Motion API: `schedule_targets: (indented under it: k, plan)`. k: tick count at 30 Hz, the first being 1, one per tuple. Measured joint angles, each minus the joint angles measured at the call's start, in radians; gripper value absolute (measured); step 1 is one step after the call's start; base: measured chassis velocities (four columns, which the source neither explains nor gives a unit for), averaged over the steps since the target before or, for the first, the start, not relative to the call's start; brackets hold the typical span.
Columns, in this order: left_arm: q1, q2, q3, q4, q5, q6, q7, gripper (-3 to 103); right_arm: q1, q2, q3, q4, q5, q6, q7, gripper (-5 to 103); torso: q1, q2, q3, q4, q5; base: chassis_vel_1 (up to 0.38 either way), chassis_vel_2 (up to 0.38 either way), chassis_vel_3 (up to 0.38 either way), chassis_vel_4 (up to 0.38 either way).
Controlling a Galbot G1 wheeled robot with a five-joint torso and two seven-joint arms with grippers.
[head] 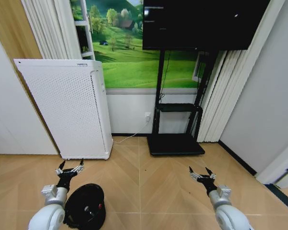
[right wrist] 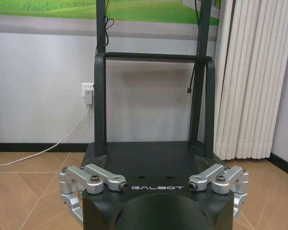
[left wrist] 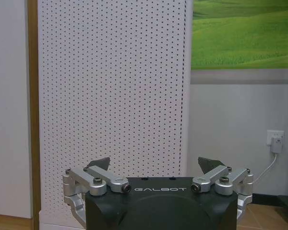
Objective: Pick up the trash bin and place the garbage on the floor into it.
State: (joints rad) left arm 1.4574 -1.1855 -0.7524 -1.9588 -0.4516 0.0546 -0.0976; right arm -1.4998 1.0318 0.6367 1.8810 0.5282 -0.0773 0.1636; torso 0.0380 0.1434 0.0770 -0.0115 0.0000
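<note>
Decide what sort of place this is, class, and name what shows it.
Probably a living room or a mock-up of one: a dark screen on a black stand, a white perforated appliance that may be an air purifier, curtains, and a parquet floor.

Looks like a mocked-up living room to me. Chevron wood floor [head: 149, 187], a big dark TV [head: 201, 21] on a black stand [head: 176, 143], pleated white curtains [head: 221, 96], and a fake window [head: 129, 48] that's really a printed green meadow. There's also a tall white perforated air purifier [head: 67, 108] by the wall.
</note>
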Motion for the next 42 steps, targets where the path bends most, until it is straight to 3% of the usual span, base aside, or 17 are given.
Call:
schedule_targets:
  k: [28, 42]
  plan:
    - [0.002, -0.002, -0.001, -0.005, 0.020, 0.003, -0.002, 100, 0.000, 0.000, 0.000, 0.000, 0.000, 0.000, 0.000, 100, 0.000, 0.000, 0.000, -0.0001, 0.0000, 0.000, 0.000, 0.000, 0.000]
    - [0.003, -0.002, -0.001, -0.005, 0.020, 0.004, -0.002, 100, 0.000, 0.000, 0.000, 0.000, 0.000, 0.000, 0.000, 100, 0.008, 0.040, 0.032, 0.0000, 0.0000, 0.000, 0.000, 0.000, 0.000]
